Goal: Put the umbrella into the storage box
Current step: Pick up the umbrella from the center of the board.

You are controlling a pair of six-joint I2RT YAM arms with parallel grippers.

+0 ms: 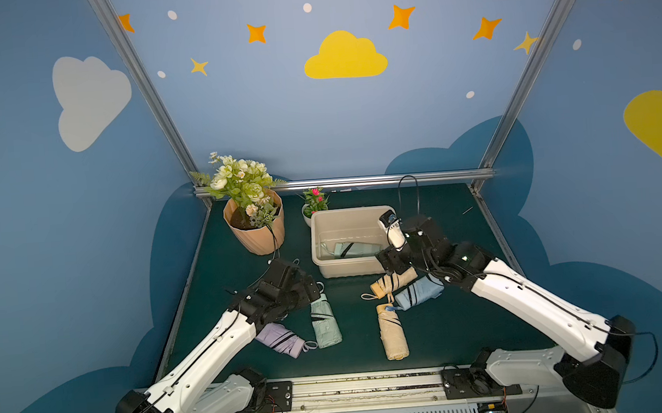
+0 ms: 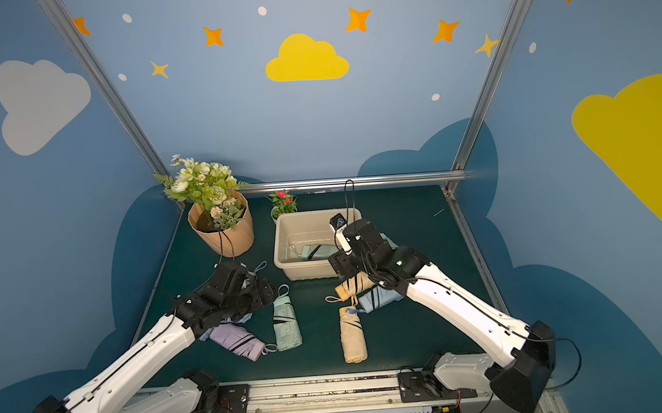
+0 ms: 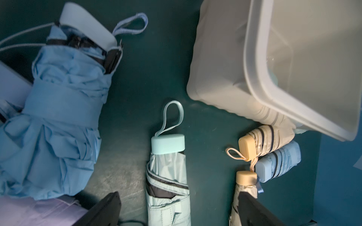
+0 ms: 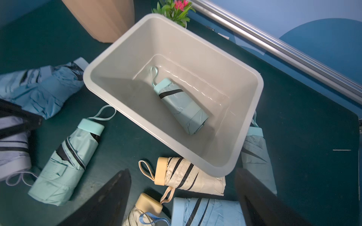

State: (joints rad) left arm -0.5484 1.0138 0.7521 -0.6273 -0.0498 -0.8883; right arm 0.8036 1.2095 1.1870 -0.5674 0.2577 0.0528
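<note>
Beige plastic makes up the storage box (image 1: 345, 269) (image 2: 306, 271) (image 4: 176, 43), which stands on the dark green table (image 1: 468, 317) toward the back. One folded mint-green umbrella (image 4: 182, 109) (image 1: 358, 249) lies flat on the box floor, its handle and wrist loop toward one corner. The right gripper (image 4: 182, 172) hangs over the box's near corner on the robot's right, jaws spread wide with nothing between them. Under it, just outside the box wall, lies a striped cream umbrella (image 4: 188, 176) (image 1: 392, 283). A pale blue umbrella (image 4: 205, 213) (image 1: 419, 293) sits just beside it, and another striped cream umbrella (image 1: 392, 334) stretches toward the front edge. In the right wrist view, a third mint umbrella (image 4: 256, 156) shows against the box's outer side, partly hidden by the rim. The left gripper (image 3: 178, 193) is low over the table's left half, jaws also spread and empty, above a second mint umbrella (image 3: 168, 185) (image 1: 325, 323). A loosely bundled sky-blue umbrella (image 3: 58, 117) and a lilac umbrella (image 1: 281, 338) lie mostly under the left arm. A ribbed tan flower pot (image 1: 259, 236) and a small pink-flowered plant (image 1: 315, 200) stand by the back rail.
</note>
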